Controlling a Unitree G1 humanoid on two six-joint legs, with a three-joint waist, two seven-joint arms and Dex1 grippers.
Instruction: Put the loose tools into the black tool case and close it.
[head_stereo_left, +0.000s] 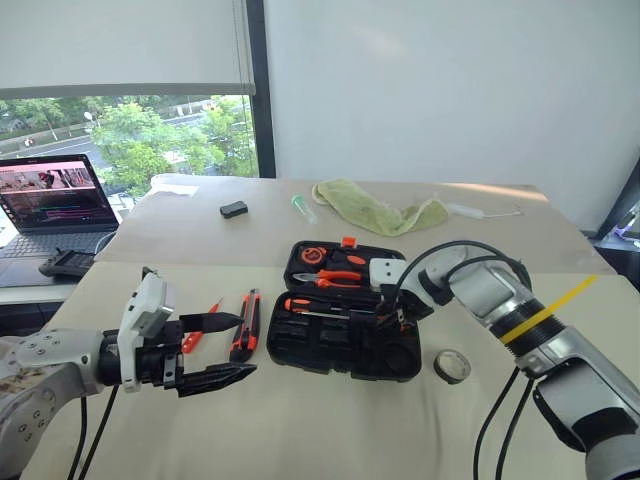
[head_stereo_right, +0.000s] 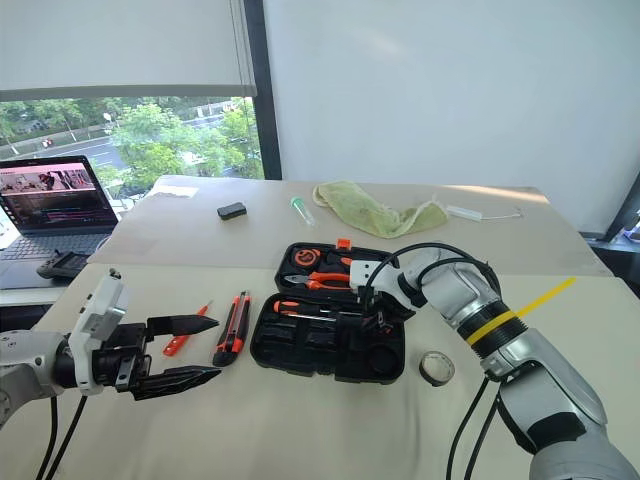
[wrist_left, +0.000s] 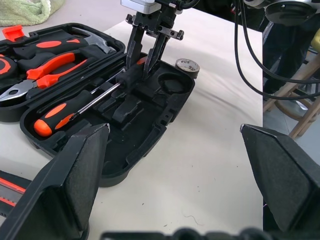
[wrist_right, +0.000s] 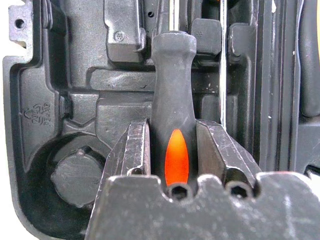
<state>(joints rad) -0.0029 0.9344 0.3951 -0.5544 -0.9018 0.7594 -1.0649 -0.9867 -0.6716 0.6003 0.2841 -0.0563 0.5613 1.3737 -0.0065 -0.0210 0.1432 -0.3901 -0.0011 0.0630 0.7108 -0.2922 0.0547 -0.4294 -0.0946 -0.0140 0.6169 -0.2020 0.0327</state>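
Head view: right tool (head_stereo_left: 385, 318) reaches down into the open black tool case (head_stereo_left: 330, 350) on the desk (head_stereo_left: 300, 430); left tool (head_stereo_left: 225, 348) hovers released beside the utility knife (head_stereo_left: 246, 323) and red screwdriver (head_stereo_left: 203, 322); tape roll (head_stereo_left: 452, 366) lies right of the case. Right wrist view: tool clenched on a screwdriver handle (wrist_right: 173, 115) over the moulded slots.

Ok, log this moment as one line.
right gripper: shut on screwdriver, over tool case | left gripper: open, empty | knife, tape roll: on table

Both head views look forward and down across the desk (head_stereo_left: 300, 420). Each wrist view looks along its own claw into the black tool case (wrist_left: 150, 150), the right one far closer.
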